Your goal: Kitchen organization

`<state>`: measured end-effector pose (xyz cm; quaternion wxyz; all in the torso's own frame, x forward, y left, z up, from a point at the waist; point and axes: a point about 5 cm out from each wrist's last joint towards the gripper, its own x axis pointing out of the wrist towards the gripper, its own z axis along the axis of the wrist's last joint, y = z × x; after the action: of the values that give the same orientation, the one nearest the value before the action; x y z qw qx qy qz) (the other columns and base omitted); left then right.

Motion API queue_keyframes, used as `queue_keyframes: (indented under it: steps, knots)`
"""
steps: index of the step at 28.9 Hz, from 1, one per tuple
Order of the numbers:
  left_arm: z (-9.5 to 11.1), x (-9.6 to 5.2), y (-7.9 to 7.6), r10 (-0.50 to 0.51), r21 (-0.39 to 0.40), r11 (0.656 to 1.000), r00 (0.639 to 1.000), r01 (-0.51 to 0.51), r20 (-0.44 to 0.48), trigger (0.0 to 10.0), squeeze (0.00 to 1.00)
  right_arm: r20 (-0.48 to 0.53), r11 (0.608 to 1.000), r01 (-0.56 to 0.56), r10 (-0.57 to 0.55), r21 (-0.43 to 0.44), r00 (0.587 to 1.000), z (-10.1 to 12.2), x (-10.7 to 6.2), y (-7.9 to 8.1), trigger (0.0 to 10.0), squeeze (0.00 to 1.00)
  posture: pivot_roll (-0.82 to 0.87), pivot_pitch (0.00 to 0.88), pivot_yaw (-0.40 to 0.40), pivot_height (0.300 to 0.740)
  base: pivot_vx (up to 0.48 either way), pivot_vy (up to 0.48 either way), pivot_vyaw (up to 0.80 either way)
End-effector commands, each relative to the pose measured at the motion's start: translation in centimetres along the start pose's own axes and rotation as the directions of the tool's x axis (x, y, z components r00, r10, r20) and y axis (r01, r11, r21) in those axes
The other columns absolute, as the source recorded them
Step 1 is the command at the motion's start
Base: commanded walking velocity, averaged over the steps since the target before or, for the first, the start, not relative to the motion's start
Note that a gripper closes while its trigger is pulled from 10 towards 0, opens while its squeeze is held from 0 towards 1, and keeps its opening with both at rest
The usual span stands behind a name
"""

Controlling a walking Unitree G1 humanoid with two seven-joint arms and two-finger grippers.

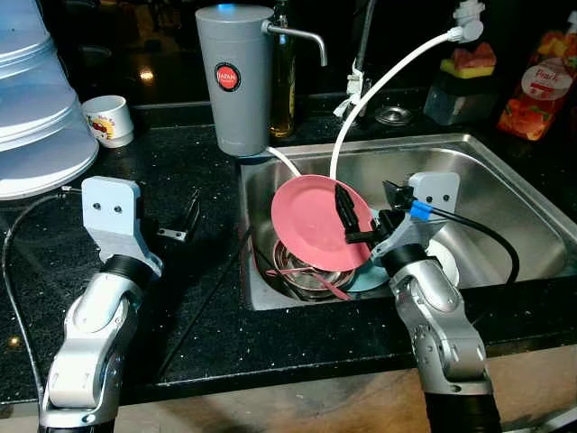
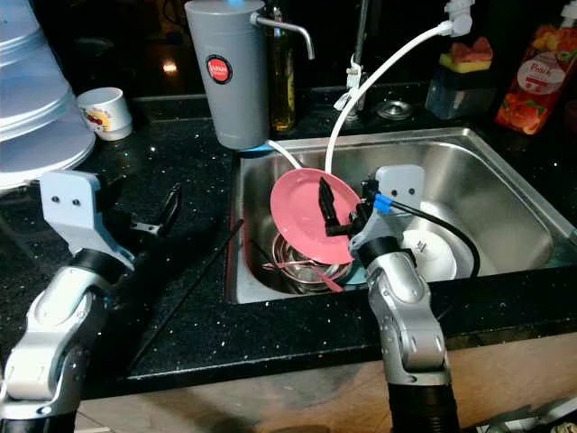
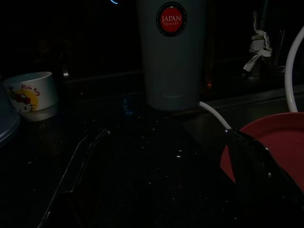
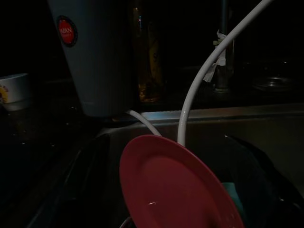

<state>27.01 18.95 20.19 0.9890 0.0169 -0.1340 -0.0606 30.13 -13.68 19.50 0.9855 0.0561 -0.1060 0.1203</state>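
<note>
My right gripper (image 1: 350,222) is open around a pink plate (image 1: 311,221), which rests tilted in the left part of the steel sink (image 1: 491,167). Under the plate lie metal bowls (image 1: 311,278), a teal dish (image 1: 371,276) and a white dish (image 1: 444,259). The right wrist view has the pink plate (image 4: 175,187) close in front. Left of the sink, my left gripper (image 1: 183,219) hovers low over the black counter (image 1: 194,162), fingers open and holding nothing.
A tall grey water filter (image 1: 239,77) stands behind the sink's left corner, with a white hose (image 1: 383,81) arching over the basin. A cartoon cup (image 1: 108,120) and stacked pale covers (image 1: 32,108) occupy the far left. A thin black rod (image 1: 207,298) lies on the counter.
</note>
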Motion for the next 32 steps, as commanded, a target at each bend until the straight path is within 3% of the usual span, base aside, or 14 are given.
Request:
queue_keyframes:
  steps: [1,7,10,11,12,13,14,15,20,32]
  knots:
    - [-0.41,-0.03,-0.14,-0.010,-0.009,1.000,1.000,0.010,-0.023,10.0,1.00,-0.003,1.000,-0.011,0.011,0.014,1.000,-0.14,0.06,0.22,10.0,1.00,0.02,0.015,0.014,0.740,0.000,0.000,0.00]
    - [-0.39,-0.01,-0.21,-0.017,-0.005,1.000,1.000,0.017,-0.022,10.0,1.00,-0.002,1.000,-0.013,0.013,0.015,1.000,-0.13,0.13,0.25,10.0,1.00,0.02,0.016,0.015,0.740,0.000,0.000,0.00]
    - [-0.66,0.14,0.11,0.030,0.041,0.999,0.999,-0.029,-0.037,10.0,1.00,-0.018,1.000,0.012,-0.013,-0.014,1.000,-0.35,0.23,0.05,10.0,1.00,0.02,0.017,0.014,0.740,0.000,0.000,0.00]
    - [-0.71,0.13,0.15,0.034,0.042,0.999,0.999,-0.033,-0.040,10.0,1.00,-0.020,1.000,0.015,-0.015,-0.015,1.000,-0.38,0.23,0.02,10.0,0.93,0.02,0.017,0.014,0.740,0.000,0.000,0.00]
    - [-0.73,0.13,0.18,0.036,0.041,0.999,0.999,-0.035,-0.041,10.0,1.00,-0.022,1.000,0.016,-0.016,-0.016,1.000,-0.38,0.24,-0.01,10.0,0.73,0.02,0.017,0.014,0.740,0.000,0.000,0.00]
    - [-0.74,0.11,0.22,0.041,0.039,0.998,0.998,-0.040,-0.042,10.0,0.82,-0.023,1.000,0.016,-0.017,-0.016,1.000,-0.39,0.24,-0.02,10.0,0.20,0.02,0.017,0.014,0.740,0.000,0.000,0.00]
    - [-0.75,0.10,0.25,0.045,0.038,0.998,0.998,-0.043,-0.042,10.0,0.82,-0.023,1.000,0.016,-0.017,-0.017,1.000,-0.38,0.24,-0.03,10.0,0.20,0.02,0.017,0.014,0.740,0.000,0.000,0.00]
    - [-0.78,0.06,0.31,0.051,0.032,0.998,0.998,-0.050,-0.044,10.0,0.00,-0.025,1.000,0.015,-0.016,-0.019,1.000,-0.41,0.23,-0.05,10.0,0.00,0.02,0.018,0.013,0.740,0.000,0.000,0.00]
    - [-0.83,0.00,0.19,0.053,-0.001,0.999,0.997,-0.053,-0.052,10.0,0.00,-0.025,1.000,0.001,-0.001,-0.014,1.000,-0.44,0.28,0.14,10.0,0.00,0.02,0.016,0.011,0.740,0.000,0.000,0.00]
    - [-0.85,0.08,0.15,0.047,0.005,0.999,0.998,-0.047,-0.051,10.0,0.00,-0.021,1.000,0.007,-0.008,-0.014,1.000,-0.44,0.31,0.12,10.0,0.00,0.02,0.003,0.013,0.740,0.000,0.000,0.00]
